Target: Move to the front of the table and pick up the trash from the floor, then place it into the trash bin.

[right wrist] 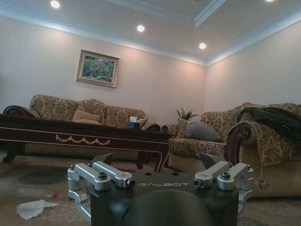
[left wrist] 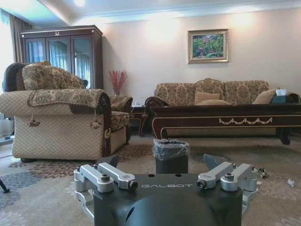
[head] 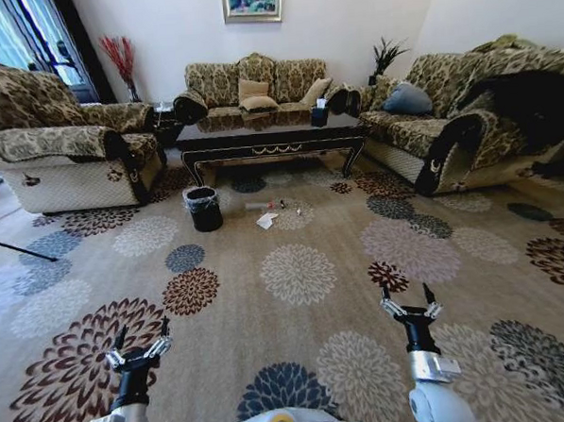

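Both arms are held low out front over the flowered carpet (head: pixel 295 276), pointing toward the sofas. The left pincer (head: pixel 140 334) has its fingers spread wide with nothing in them, and the right pincer (head: pixel 408 297) is the same, splayed open and empty.

The counter (head: pixel 270 136) sits well ahead, dark and glossy with gold scrollwork on its front edge, boxed in by sofas on three sides. The trash bin (head: pixel 203 208) stands on the carpet just in front of the counter's left end. The trash (head: pixel 267 219) lies on the floor a little to the bin's right: a white crumpled paper, a slim tube, a few tiny scraps. Between the pincers and that stuff it's all bare carpet, plenty of room.
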